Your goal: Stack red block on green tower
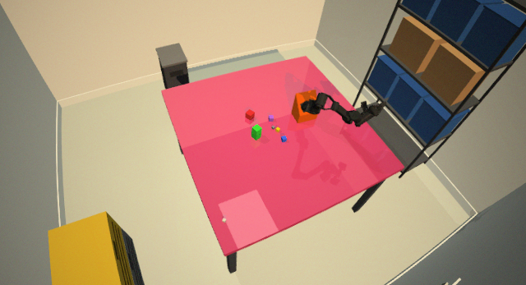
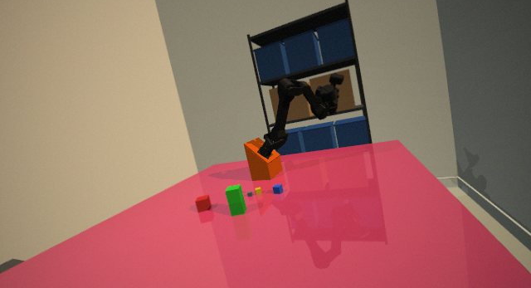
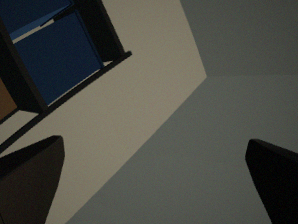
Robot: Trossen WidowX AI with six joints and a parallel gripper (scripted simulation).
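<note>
One arm only, its black parallel-jaw gripper (image 1: 376,108) raised high and swung out past the table edge toward the dark metal shelf rack (image 1: 415,162), so the whole job lies behind it: in the top view the small red cube block (image 1: 250,114) sits far off at about 9 o'clock from the gripper, on the other side of the orange wedge-shaped arm base (image 1: 305,109). Jaws stand wide apart with nothing between them; the wrist view shows only the two dark fingertips framing wall, ceiling and a corner of the rack, no block. Red block rests flat on the glossy pink table top (image 1: 288,186), well apart from the arm. Green tower (image 1: 256,131), a tall upright rectangular block, long axis vertical, stands near the red one at roughly its 5 o'clock, not touching. Tiny purple cube (image 1: 270,117), yellow cube (image 1: 278,129), blue cube (image 1: 283,139) and a grey speck lie between the tower and the base, at 3 to 4 o'clock of the tower. All blocks look matte, hard, sharp-edged; the table is shiny and reflective. Next move likely needs a large swing back across the base and down to the red block, approaching from above and keeping off the tower.
</note>
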